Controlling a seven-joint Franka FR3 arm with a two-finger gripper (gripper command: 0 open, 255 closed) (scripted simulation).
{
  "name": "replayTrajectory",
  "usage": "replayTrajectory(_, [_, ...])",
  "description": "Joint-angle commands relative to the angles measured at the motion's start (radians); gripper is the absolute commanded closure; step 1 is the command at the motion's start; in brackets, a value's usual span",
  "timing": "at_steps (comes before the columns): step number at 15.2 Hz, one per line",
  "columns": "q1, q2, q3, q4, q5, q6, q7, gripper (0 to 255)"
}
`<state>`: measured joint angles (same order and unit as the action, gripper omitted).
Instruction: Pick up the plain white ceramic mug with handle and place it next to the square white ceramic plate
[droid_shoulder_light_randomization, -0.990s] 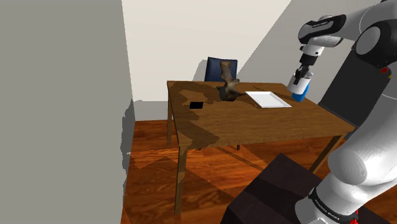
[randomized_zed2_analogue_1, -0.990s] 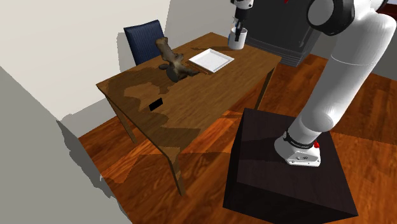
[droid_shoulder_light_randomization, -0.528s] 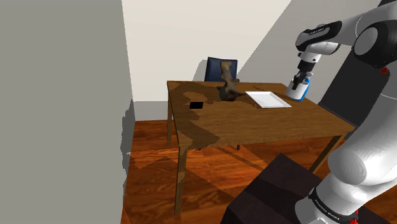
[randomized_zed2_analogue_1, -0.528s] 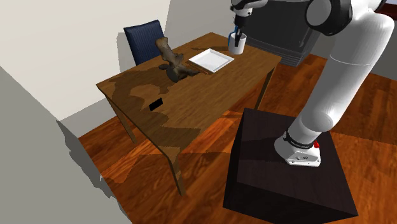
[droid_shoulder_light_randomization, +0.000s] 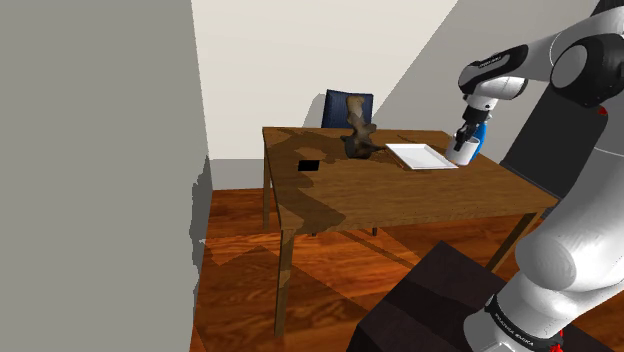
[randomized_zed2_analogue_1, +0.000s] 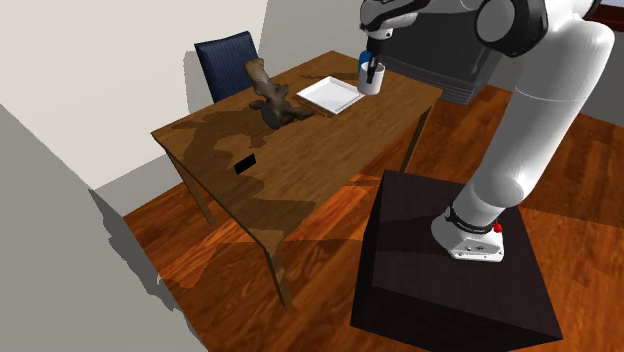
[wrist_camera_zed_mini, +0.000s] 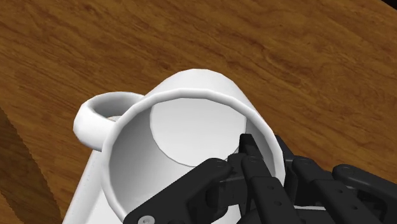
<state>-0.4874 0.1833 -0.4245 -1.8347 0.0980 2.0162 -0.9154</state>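
Observation:
My gripper (wrist_camera_zed_mini: 266, 151) is shut on the rim of a white mug (wrist_camera_zed_mini: 184, 146), one finger inside the cup and one outside its wall. The mug's handle (wrist_camera_zed_mini: 95, 118) points away from the fingers. In the shoulder view the mug (droid_shoulder_light_randomization: 462, 152) hangs tilted, low over the wooden table (droid_shoulder_light_randomization: 400, 195), just off the right edge of the square white plate (droid_shoulder_light_randomization: 421, 156), with the gripper (droid_shoulder_light_randomization: 468, 138) above it. In the second exterior view the mug (randomized_zed2_analogue_1: 371, 80) is beside the plate (randomized_zed2_analogue_1: 332, 94). A white plate edge (wrist_camera_zed_mini: 81, 191) shows under the mug.
A brown knobbly figure (droid_shoulder_light_randomization: 358, 135) stands left of the plate, and a small black flat object (droid_shoulder_light_randomization: 308, 164) lies further left. A blue chair (droid_shoulder_light_randomization: 347, 106) sits behind the table. A dark cabinet (randomized_zed2_analogue_1: 450, 70) stands past the table's end. My dark stand (randomized_zed2_analogue_1: 450, 270) is near the table.
The gripper has carried the mug down and toward the plate, from above the table's end to just beside the plate's edge. Its grip on the rim is unchanged.

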Motion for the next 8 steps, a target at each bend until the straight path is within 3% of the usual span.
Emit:
replayTrajectory(1, [-0.003,0.009,0.0,-0.017,0.006,0.026,-0.006,255])
replayTrajectory(8, [-0.006,0.044,0.005,-0.069,0.026,0.11,-0.021,255])
